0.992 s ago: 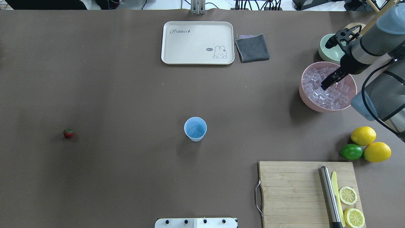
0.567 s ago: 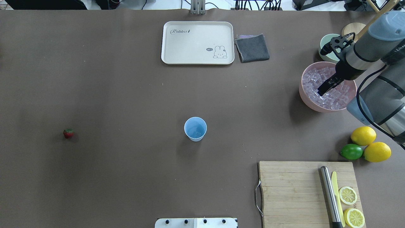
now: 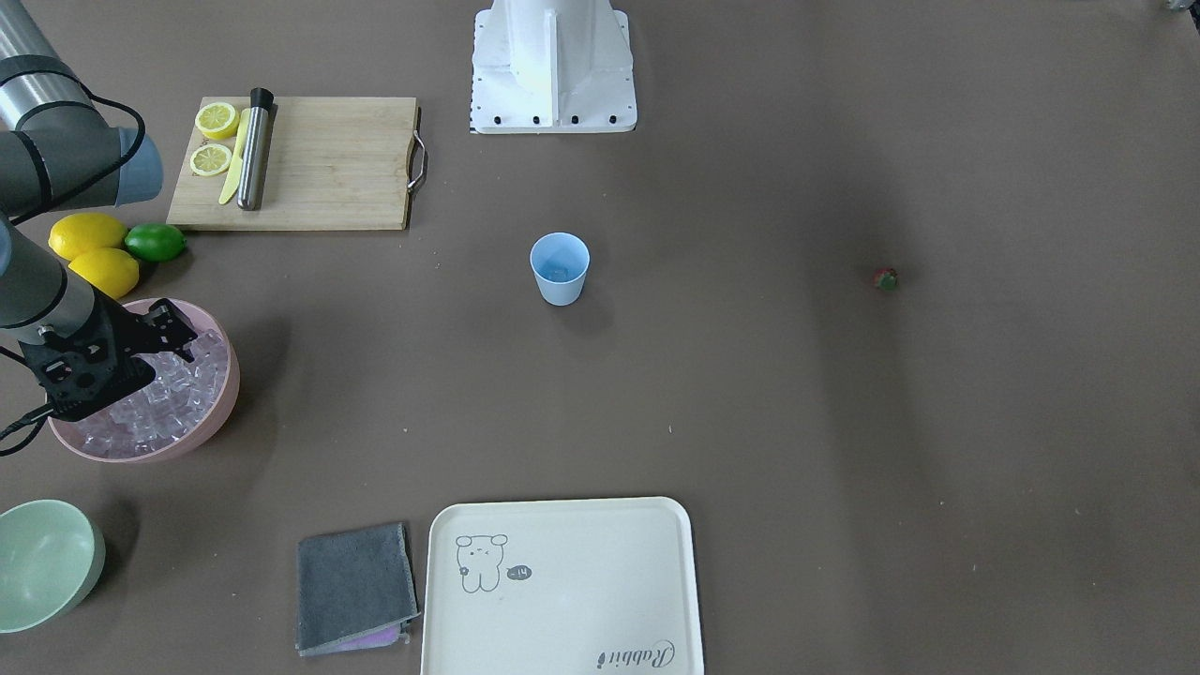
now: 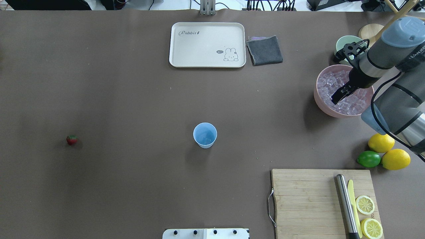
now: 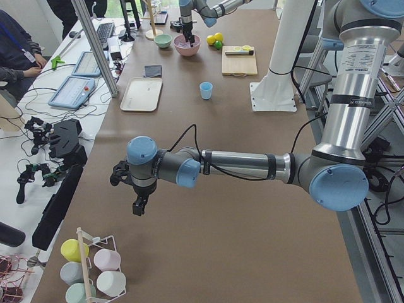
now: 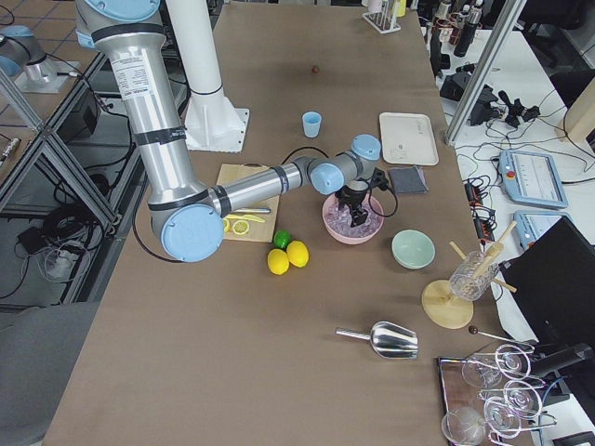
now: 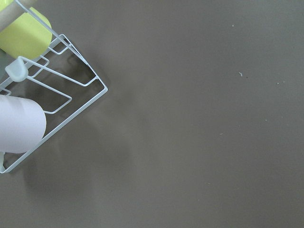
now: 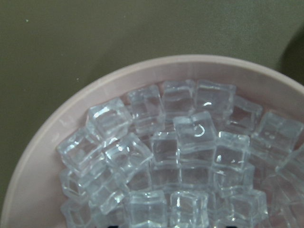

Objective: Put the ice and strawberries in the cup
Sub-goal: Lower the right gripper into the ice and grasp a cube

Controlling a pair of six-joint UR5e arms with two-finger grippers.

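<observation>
The right gripper [image 4: 334, 99] is hanging over the pink bowl [image 4: 318, 99], its tips pointing down into the heap of ice [image 4: 358, 100]. From the front its jaws are showing as two prongs standing a little apart with nothing gripped between them, while from overhead they are merging into one dark bar. Whether the tips are touching the cubes cannot be told. The rest of the task's things are lying well away from this gripper. The cup [image 4: 205, 135] is standing upright at mid-table, and the strawberry [image 4: 71, 139] is sitting alone far beyond it, towards the robot's left. The right wrist camera is looking straight down on the cubes, glassy and piled against the bowl's wall, but is catching no fingers. The right side view is showing a metal scoop [image 6: 390, 341] lying on the near end of the table, which the overhead and front views are cutting off. Only the left side view is taking in the left gripper [image 5: 137, 205], which is hanging above the table's near end, close to a wire rack [image 5: 95, 265]. Its opening cannot be judged there. The left wrist camera is showing just that rack, its mugs [image 7: 19, 123] and bare table.
</observation>
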